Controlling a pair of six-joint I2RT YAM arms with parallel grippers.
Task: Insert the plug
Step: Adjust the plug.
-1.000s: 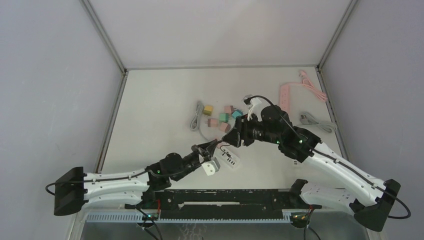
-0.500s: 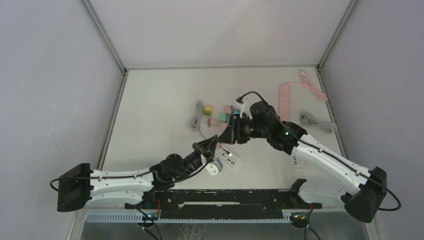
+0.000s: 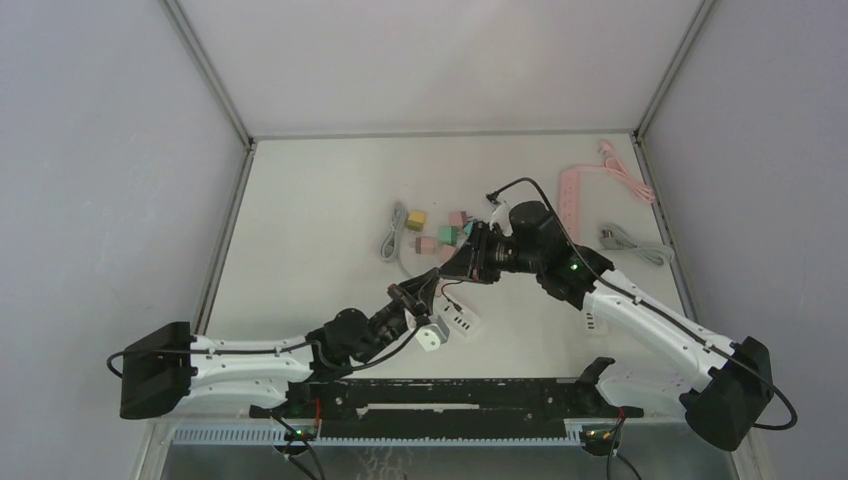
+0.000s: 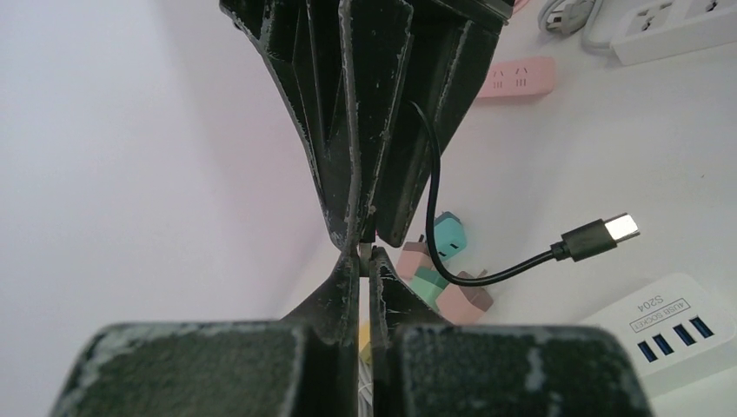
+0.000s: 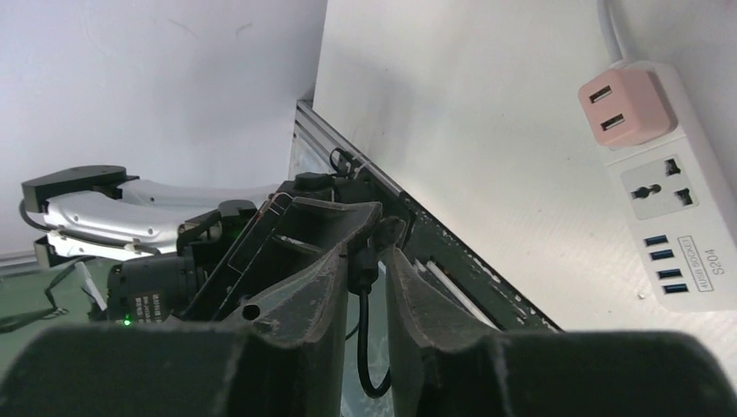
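Long pink plastic power strip (image 3: 571, 190); near it, to the right, coiled grey cable (image 3: 630, 243); well left of it, small pastel cubes (image 3: 425, 243).

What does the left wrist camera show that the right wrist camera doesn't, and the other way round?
Only the left wrist view: the free plug of the black cable with its silver tip, the coloured cubes, and a pink power strip. Only the right wrist view: the pink adapter on the white power strip, and the left arm behind. Both: that white strip's blue ports, the black cable, and the left fingers and right fingers meeting at it.
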